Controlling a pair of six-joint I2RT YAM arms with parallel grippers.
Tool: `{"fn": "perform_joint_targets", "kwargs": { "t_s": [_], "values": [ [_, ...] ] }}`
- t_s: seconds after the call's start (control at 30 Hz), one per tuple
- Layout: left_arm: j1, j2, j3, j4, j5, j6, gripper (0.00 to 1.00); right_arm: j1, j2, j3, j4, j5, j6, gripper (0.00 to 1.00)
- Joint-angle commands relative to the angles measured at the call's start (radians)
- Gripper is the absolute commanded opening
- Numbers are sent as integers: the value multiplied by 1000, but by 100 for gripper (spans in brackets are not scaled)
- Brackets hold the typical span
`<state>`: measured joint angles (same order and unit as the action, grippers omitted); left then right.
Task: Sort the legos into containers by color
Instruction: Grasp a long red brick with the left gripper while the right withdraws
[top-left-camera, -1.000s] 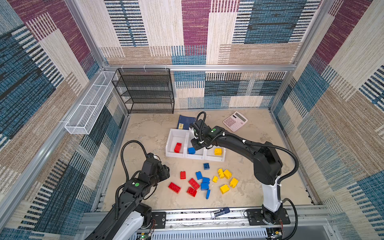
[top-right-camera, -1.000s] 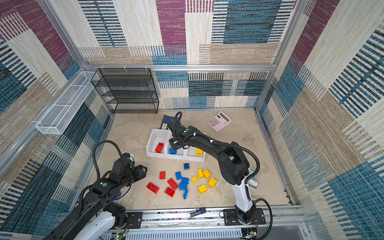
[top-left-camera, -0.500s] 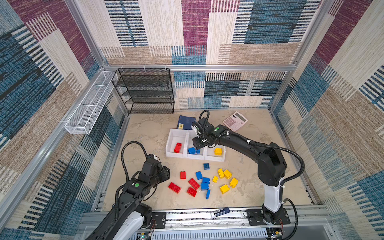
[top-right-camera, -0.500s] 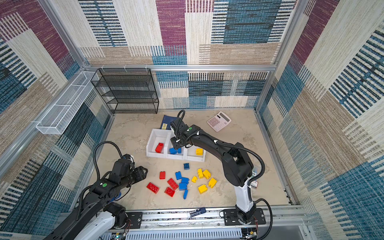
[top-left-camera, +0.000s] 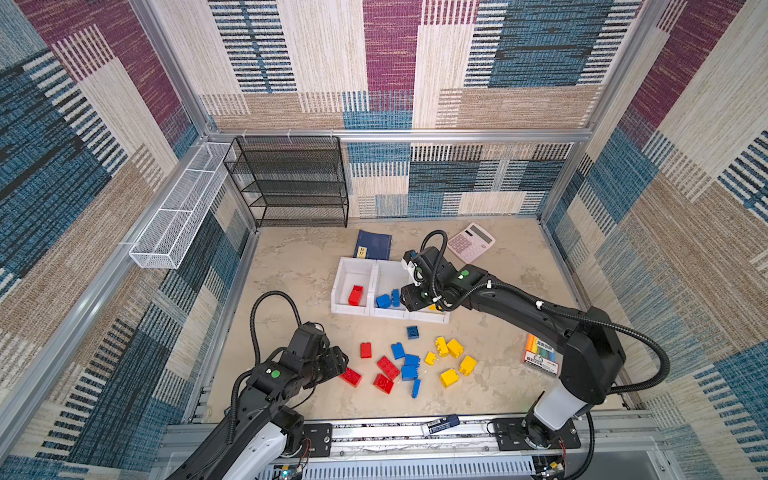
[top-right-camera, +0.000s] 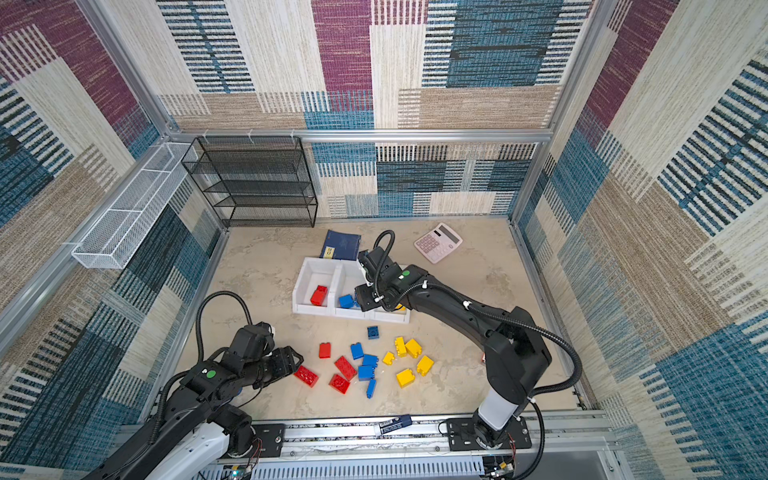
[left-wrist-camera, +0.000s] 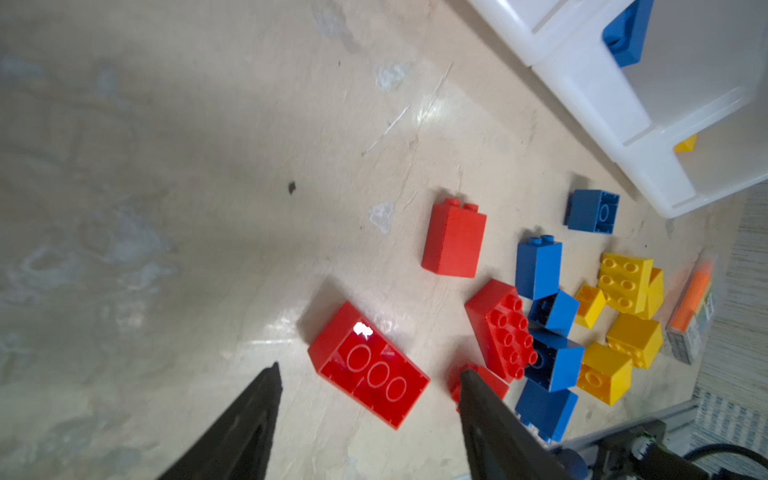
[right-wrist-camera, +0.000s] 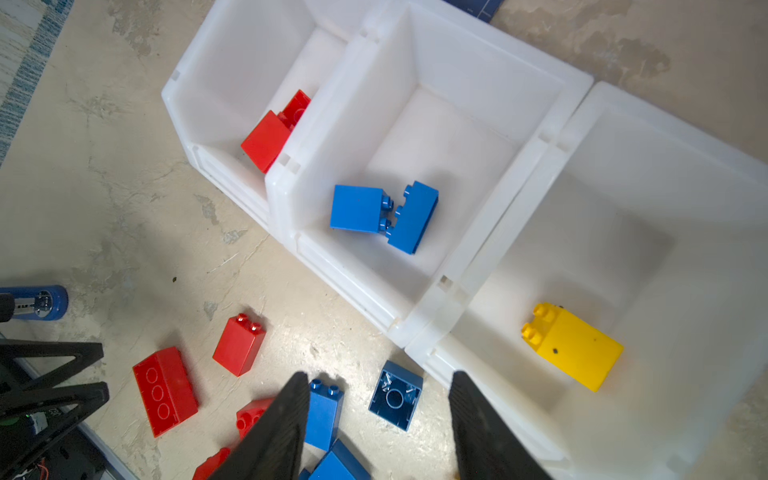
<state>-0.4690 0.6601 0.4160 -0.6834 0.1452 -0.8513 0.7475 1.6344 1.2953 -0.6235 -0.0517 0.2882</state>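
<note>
Three joined white containers (top-left-camera: 353, 266) stand mid-table. The left one holds two red legos (top-left-camera: 355, 295), the middle one two blue legos (right-wrist-camera: 384, 216), and the right one a yellow lego (right-wrist-camera: 573, 349). My right gripper (top-left-camera: 409, 297) hangs open and empty over the front of the middle and right bins (right-wrist-camera: 378, 376). Loose red, blue and yellow legos (top-left-camera: 409, 365) lie scattered in front. My left gripper (top-left-camera: 338, 365) is open low over the table, its fingers either side of an upturned red brick (left-wrist-camera: 374, 374) without touching it.
A black mesh rack (top-left-camera: 291, 183) and a white wire basket (top-left-camera: 178, 212) stand at the back left. A dark-blue booklet (top-left-camera: 373, 245) and a pink calculator (top-left-camera: 471, 242) lie behind the bins. A marker box (top-left-camera: 540, 357) lies right of the pile.
My right gripper has opened, and a second blue lego now lies in the middle bin. My left gripper has moved toward the red brick and opened wider.
</note>
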Motion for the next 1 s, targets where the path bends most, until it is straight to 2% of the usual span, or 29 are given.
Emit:
{"fn": "perform_joint_targets", "kwargs": {
  "t_s": [0.0, 0.3, 0.53, 0.73, 0.97],
  "values": [
    [-25, -20, -32, 9, 54, -107, 71, 1, -30, -47, 60, -18, 45, 57],
    [-54, 27, -96, 166, 82, -171, 71, 1, -90, -134, 83, -8, 73, 57],
    [-70, 238, -17, 269, 73, -124, 71, 1, -80, -129, 86, -12, 77, 57],
    [-99, 398, 74, 275, 8, -65, 71, 1, -86, -140, 85, -10, 86, 57],
    [-174, 448, 113, 201, -85, -29, 68, 1, -114, -173, 89, -4, 98, 57]
  ]
}}
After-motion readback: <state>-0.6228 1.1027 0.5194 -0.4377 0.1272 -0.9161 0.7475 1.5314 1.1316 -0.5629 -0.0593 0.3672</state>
